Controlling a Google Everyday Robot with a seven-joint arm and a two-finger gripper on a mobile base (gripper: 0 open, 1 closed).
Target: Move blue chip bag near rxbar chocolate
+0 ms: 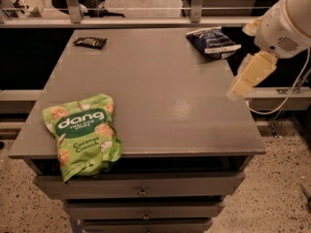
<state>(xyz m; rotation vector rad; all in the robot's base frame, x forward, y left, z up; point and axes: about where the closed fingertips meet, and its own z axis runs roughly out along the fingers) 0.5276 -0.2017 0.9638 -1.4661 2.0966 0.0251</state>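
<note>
The blue chip bag (212, 41) lies at the table's far right corner, a dark navy crinkly bag with white markings. The rxbar chocolate (90, 42) lies flat at the far left corner, a small dark bar. They are far apart across the table's back edge. My gripper (249, 75), cream-coloured, hangs from the white arm (284, 25) at the table's right edge, a little nearer than the blue chip bag and above table level. It holds nothing that I can see.
A large bright green "dang" bag (82, 132) lies at the front left corner, overhanging the grey table's (160, 96) front edge. Drawers sit below the tabletop. A railing with metal posts (197, 1) runs behind the table. A cable (286, 98) hangs at the right.
</note>
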